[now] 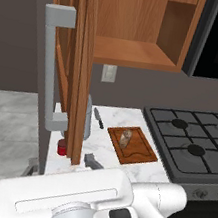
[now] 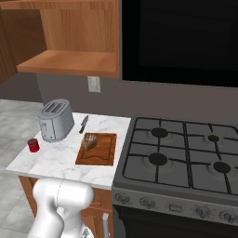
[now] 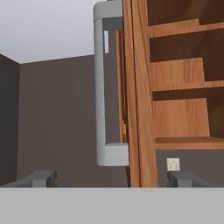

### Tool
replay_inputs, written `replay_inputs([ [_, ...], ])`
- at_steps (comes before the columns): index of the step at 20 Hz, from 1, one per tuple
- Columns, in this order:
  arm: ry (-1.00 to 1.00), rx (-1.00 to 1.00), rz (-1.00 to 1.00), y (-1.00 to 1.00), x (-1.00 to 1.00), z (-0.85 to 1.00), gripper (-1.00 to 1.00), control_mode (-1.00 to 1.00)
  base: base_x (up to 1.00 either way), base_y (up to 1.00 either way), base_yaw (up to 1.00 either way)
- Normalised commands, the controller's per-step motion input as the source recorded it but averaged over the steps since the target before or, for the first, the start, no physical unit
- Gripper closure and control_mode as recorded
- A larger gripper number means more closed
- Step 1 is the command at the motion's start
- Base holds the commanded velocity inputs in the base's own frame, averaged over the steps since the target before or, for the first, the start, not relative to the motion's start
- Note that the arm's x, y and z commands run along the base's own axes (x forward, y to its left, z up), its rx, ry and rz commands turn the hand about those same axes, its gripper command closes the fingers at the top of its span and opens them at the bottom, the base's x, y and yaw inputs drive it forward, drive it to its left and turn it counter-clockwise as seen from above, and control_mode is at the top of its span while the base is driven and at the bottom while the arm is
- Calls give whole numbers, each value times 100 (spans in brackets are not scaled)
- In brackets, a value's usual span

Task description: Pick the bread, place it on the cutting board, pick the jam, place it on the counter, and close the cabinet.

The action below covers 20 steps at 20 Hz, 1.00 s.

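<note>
The bread point(image 1: 125, 137) point(image 2: 89, 141) lies on the reddish-brown cutting board point(image 1: 138, 154) point(image 2: 104, 155). The red jam point(image 1: 62, 147) point(image 2: 33, 145) stands on the white marble counter point(image 1: 125, 116) point(image 2: 56, 160), near its left edge. Above, the brown cabinet point(image 1: 135, 29) point(image 2: 69, 60) has its door point(image 1: 81, 75) point(image 3: 138, 109) swung out, edge-on, with a grey bar handle point(image 1: 49, 70) point(image 3: 105, 109). My gripper point(image 3: 113, 178) is open and holds nothing. It sits low in front of the door's edge, fingertips point(image 3: 41, 178) spread to either side of it, apart from it.
A grey toaster point(image 2: 56, 121) stands at the counter's back left, partly behind the door in the left base view. A black knife point(image 1: 98, 118) point(image 2: 83, 124) lies beside it. A gas stove point(image 1: 196, 142) point(image 2: 181, 153) adjoins the counter on the right. A wall outlet point(image 1: 108, 73) point(image 3: 173, 164) sits under the cabinet.
</note>
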Motion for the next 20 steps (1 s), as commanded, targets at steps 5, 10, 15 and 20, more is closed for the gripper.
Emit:
replay_inputs([
  [5, -3, 0, 0, 13, -6, 0, -100, -100, 0, 0, 0],
  [10, -4, 0, 0, 9, -1, 0, -100, -100, 0, 0, 0],
  [15, -3, 0, 0, 14, 0, 0, -100, -100, 0, 0, 0],
  [20, -1, 0, 0, 16, 0, 0, -100, -100, 0, 0, 0],
])
